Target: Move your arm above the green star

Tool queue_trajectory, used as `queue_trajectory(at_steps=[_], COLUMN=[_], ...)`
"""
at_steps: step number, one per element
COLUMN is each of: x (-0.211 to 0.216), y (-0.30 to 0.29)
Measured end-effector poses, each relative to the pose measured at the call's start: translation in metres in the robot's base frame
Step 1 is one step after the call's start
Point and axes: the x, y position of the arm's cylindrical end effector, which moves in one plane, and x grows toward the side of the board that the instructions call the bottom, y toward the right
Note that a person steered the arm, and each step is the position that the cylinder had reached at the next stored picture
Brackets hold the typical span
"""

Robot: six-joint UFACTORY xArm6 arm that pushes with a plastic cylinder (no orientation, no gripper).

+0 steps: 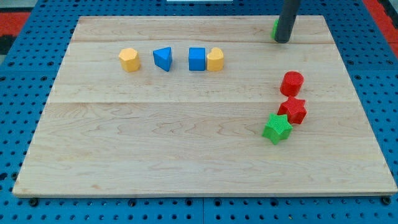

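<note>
My tip [282, 40] far from green star [277, 128]

A pale wooden board [186, 155] fills most of the frame, built from long planks whose seams run across from left to right. Its grain is light and evenly lit, with no hard shadows. Around it on every side lies a blue perforated surface [18, 124], dotted with regular rows of small dark holes. In the upper left corner and the upper right corner of the frame, patches of red [12, 18] show beyond the blue.
</note>
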Motion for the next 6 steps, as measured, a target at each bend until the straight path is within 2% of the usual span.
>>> queue_trajectory(at_steps=[1,2,3,4,6], x=[-0.014,-0.008,0.043,0.06,0.107], y=[0.0,0.0,0.0,-0.007,-0.067])
